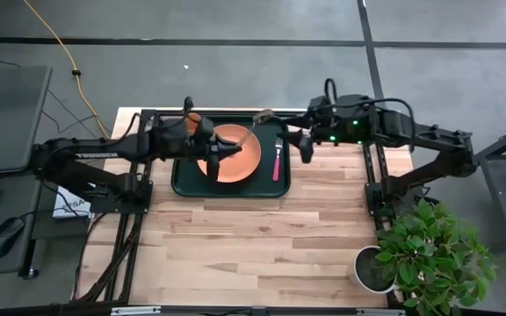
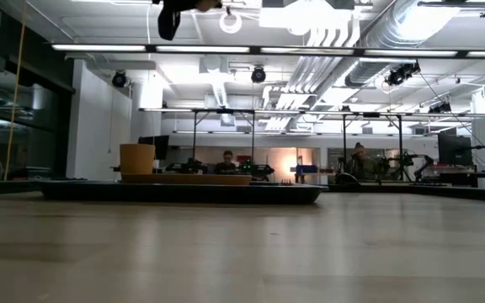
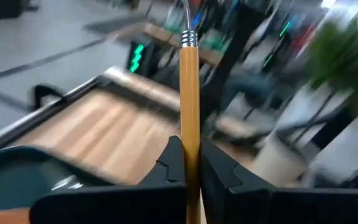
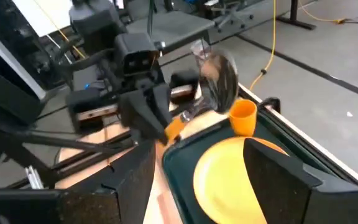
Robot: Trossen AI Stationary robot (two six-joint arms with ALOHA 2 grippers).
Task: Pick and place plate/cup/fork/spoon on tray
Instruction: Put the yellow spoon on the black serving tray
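Pale wood surface (image 1: 235, 237) under bright ceiling lights; potted plant (image 1: 429, 250) at one corner. Left hand (image 1: 213, 163) clenched on spoon (image 3: 189, 93); right hand (image 1: 304, 146) released.

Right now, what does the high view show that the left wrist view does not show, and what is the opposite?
Only the high view: the cup, and the open right end effector beside the tray's right edge. Only the left wrist view: the room stretching away beyond the table. Both: the left end effector pinching the spoon by its orange handle, the fork, the tray and the wooden table.
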